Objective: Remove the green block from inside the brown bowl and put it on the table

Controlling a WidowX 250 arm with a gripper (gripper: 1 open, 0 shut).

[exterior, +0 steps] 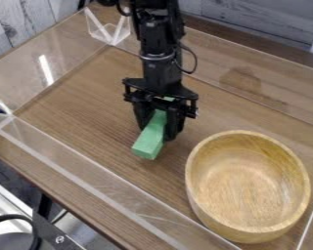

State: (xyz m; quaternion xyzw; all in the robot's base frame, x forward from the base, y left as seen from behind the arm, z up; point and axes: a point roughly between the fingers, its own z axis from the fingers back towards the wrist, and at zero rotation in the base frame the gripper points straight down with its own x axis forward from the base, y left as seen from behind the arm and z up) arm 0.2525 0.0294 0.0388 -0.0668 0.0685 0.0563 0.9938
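Note:
The green block [152, 141] slants down to the table [81, 107], left of the brown bowl [248, 185]. Its upper end sits between the black fingers of my gripper [159, 121], which points almost straight down and is shut on it. The block's lower end looks to rest on the wood, though I cannot tell for sure. Nothing lies inside the bowl, which stands at the lower right, apart from the gripper.
Low clear acrylic walls [67, 166] run along the table's edges, near the block on the front-left side. The black arm [156, 39] rises toward the top of the view.

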